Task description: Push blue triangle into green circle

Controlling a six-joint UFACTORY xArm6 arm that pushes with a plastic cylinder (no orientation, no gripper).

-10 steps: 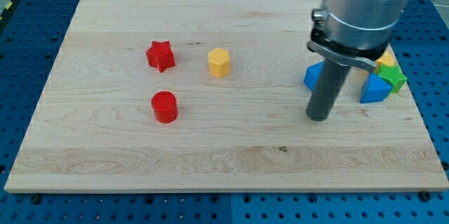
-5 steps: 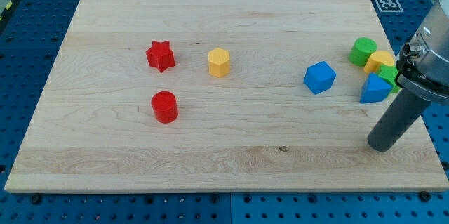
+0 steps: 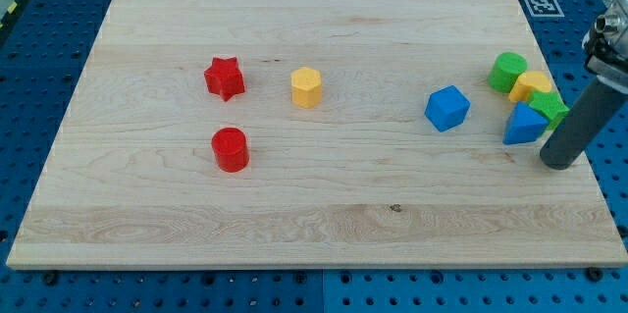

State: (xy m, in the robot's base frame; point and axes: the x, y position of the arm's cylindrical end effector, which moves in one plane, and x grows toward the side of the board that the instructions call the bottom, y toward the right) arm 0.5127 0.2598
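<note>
Blue triangle [image 3: 523, 127] sat near the tabletop's [image 3: 314, 215] right edge, below the green circle [image 3: 508, 72], apart from it. A yellow block [image 3: 532, 85] and green block [image 3: 548, 107] between them were partly hidden, shapes unclear. My tip [image 3: 560, 162], a bare rod with no end effector jaws, stood just right of the triangle. Two blue, two green, two yellow, two red blocks showed.

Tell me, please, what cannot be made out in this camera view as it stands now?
- My tip, the tool's dark rod end: it stands just right of the blue triangle block; contact cannot be judged.
- The arm above the rod: cut off by the view's right edge.
- The green star-like block: partly hidden by the blue triangle and the rod, so its shape is uncertain.
- The yellow block and the green circle block: touching or apart, unclear.
</note>
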